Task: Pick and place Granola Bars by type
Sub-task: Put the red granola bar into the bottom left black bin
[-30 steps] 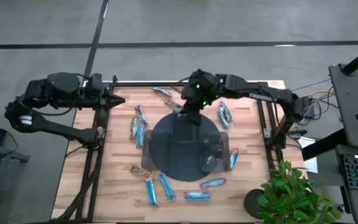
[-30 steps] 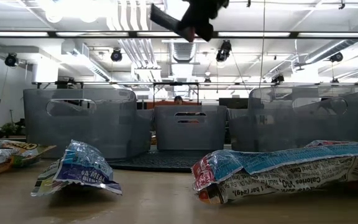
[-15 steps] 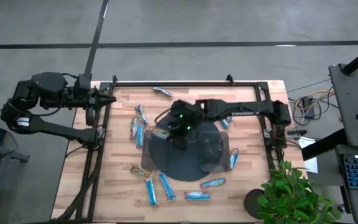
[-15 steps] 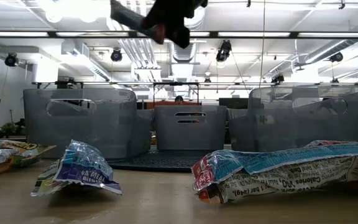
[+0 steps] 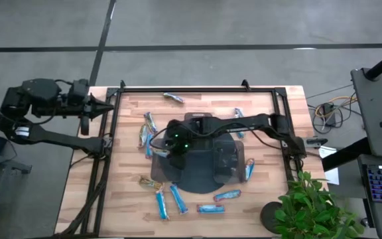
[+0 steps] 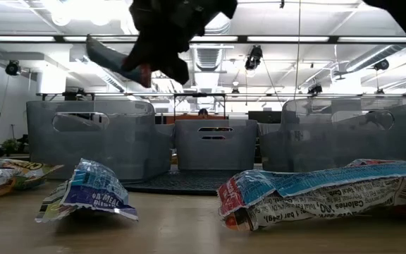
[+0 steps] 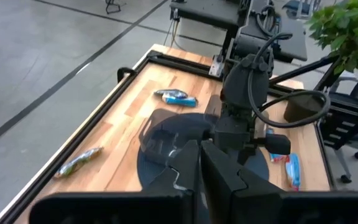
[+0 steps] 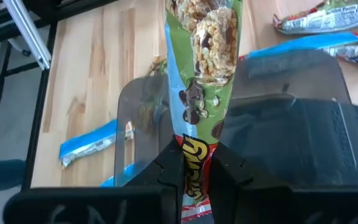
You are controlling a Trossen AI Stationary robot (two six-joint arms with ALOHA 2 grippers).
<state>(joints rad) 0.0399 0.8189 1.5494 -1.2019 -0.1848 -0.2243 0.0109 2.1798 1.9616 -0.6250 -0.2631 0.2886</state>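
Observation:
My right gripper point(image 5: 170, 143) hangs over the left part of the dark round tray point(image 5: 201, 178), shut on a granola bar point(image 8: 202, 56) with a green wrapper and a red end. The low view shows that bar point(image 6: 115, 58) high above the clear bins point(image 6: 90, 137). Several other bars, mostly light blue, lie flat on the wood around the tray, among them one at the far edge point(image 5: 174, 97) and one at the near edge point(image 5: 211, 208). My left gripper point(image 7: 201, 167) is shut and empty, waiting over the table's far left edge point(image 5: 109, 106). My right gripper pinches the bar's red end point(image 8: 191, 163) between its two fingers, the fingers lying along the bar. The rest of the bar sticks out past the fingertips toward the table's left. It is lifted clear, slanting above the tray's left bin point(image 8: 138, 115).
Clear bins stand on the tray, one in the middle point(image 6: 213, 144) and one to the right point(image 6: 351, 134). Bars lie close before the low camera point(image 6: 90, 192) point(image 6: 316, 192). A black frame rail point(image 5: 197, 88) borders the table. A potted plant point(image 5: 314, 209) stands off the near right corner.
My right gripper has carried the bar from the table's far middle toward the near and left side, ending over the tray's left part; in the low view it has also come lower. My left arm has drawn back toward the left edge.

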